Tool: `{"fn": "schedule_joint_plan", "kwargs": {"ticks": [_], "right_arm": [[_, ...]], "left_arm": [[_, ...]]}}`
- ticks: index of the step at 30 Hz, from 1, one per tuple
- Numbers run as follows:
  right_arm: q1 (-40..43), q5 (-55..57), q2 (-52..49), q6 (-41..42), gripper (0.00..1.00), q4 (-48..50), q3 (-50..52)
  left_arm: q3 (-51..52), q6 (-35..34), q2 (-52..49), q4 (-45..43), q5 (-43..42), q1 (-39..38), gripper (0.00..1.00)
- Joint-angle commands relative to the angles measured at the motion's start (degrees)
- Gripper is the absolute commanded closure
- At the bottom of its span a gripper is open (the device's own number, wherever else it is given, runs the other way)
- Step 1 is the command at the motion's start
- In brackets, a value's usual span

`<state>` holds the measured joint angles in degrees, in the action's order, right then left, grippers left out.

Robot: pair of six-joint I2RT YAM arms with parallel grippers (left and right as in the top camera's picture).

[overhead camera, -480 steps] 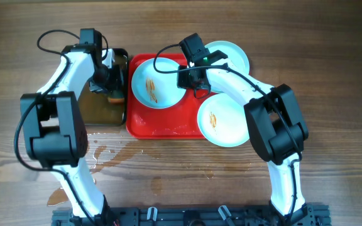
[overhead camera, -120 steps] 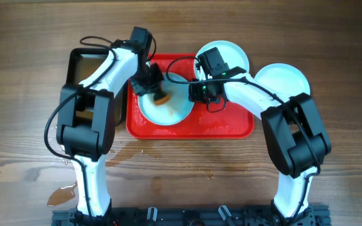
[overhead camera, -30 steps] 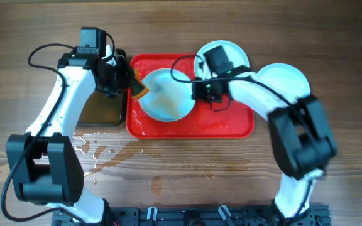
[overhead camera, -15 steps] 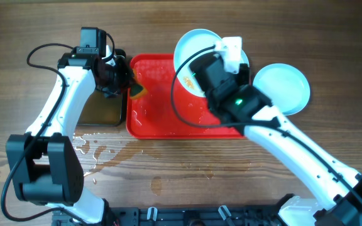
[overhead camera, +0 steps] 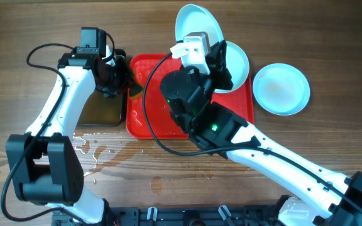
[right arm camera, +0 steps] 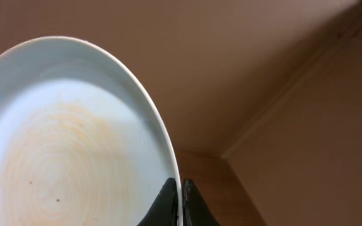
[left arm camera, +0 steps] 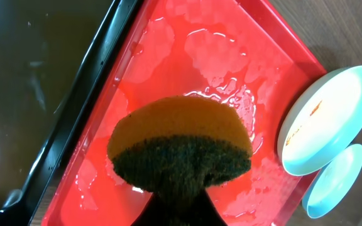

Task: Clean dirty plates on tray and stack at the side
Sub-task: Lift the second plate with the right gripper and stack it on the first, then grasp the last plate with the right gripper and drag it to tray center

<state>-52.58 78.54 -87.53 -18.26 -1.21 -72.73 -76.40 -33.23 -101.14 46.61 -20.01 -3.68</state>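
- The right gripper (right arm camera: 176,201) has its fingers drawn narrow, pinching the thin rim of the lifted plate (right arm camera: 74,144). The plate spreads up and to the left of the fingertips in the right wrist view.
- This lifted plate hangs tilted in the air over the far edge of the tray (overhead camera: 144,122) and shows only faint orange rings.
- The left gripper (overhead camera: 127,83) is clamped on a sponge (left arm camera: 181,147), which hides its fingertips. The sponge hovers over the tray's wet left end, just right of the black pan (overhead camera: 102,112).
- The smeared plate (overhead camera: 234,63) leans on the tray's far right corner.
- The third plate (overhead camera: 282,88) lies on the table (overhead camera: 332,144), right of the tray.
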Motion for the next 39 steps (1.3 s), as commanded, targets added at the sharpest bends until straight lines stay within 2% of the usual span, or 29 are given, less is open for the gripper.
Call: {"fn": "schedule_joint_plan", "kwargs": {"ticks": [1,6,8,9,11,12,14,17,20,21,24,27,30,34,35,36,37,39], "right_arm": [[-0.24,1.70,-0.26,-1.66,0.96,0.37,-0.76],[-0.24,1.64,-0.26,-0.31,0.96,0.28,-0.74],[-0.24,-0.72,-0.26,7.28,0.96,-5.42,-0.66],[-0.22,-5.64,-0.26,13.66,0.96,-12.76,-0.66],[0.94,-25.51,-0.28,26.14,0.96,-29.16,-0.66],[2.86,-36.22,-0.44,30.53,0.96,-33.29,-0.63],[8.22,-52.87,-0.66,33.48,0.96,-35.74,0.00],[17.53,-66.20,0.07,33.66,0.96,-35.93,0.04],[32.44,-80.28,2.34,33.73,0.96,-37.11,0.04],[40.00,-84.96,2.40,34.05,0.96,-38.56,0.04],[55.69,-86.62,1.49,37.94,0.96,-42.80,0.11],[69.11,-85.83,-2.01,37.99,0.96,-41.70,4.11],[74.29,-85.77,-5.84,38.36,0.96,-36.41,9.86],[75.47,-84.67,-9.68,40.19,0.96,-32.65,12.31],[75.30,-86.90,-10.05,40.87,0.87,-31.30,12.33],[75.25,-88.87,-10.03,40.76,0.72,-30.42,12.31],[75.25,-91.76,-9.97,40.72,0.64,-29.31,12.28],[75.25,-99.19,-9.97,40.72,0.54,-28.37,11.15]], "left_arm": [[-0.15,1.36,1.16,0.11,0.13,0.15,0.96],[-0.15,1.36,1.16,0.11,0.13,0.15,0.96],[-0.15,1.36,1.16,0.11,0.11,0.15,0.96],[-0.15,1.36,1.16,0.11,0.11,0.15,0.96],[-0.15,1.36,1.16,0.11,0.11,0.15,0.96],[-0.15,1.36,1.16,0.09,0.13,0.15,0.96],[-0.15,1.36,1.16,0.04,0.13,0.15,0.96],[-0.15,1.36,1.16,0.09,0.13,0.15,0.96],[-0.15,1.36,1.16,0.15,0.11,0.15,0.96],[-0.15,1.36,1.16,0.13,0.11,0.15,0.96],[-0.15,1.36,1.16,0.11,0.13,0.15,0.96],[-0.15,1.36,1.16,0.07,0.17,-0.28,0.96],[-0.15,1.36,1.16,-0.15,0.17,-0.61,0.96],[-0.15,1.36,1.16,-0.35,0.17,-0.61,0.96],[-0.15,1.36,1.16,-0.37,0.17,-0.61,0.96],[-0.15,1.36,1.16,-0.46,0.17,-0.61,0.96],[-0.15,1.36,1.16,-0.55,0.15,-0.61,0.96],[-0.15,1.36,1.16,-0.57,0.15,-0.61,0.96]]}}
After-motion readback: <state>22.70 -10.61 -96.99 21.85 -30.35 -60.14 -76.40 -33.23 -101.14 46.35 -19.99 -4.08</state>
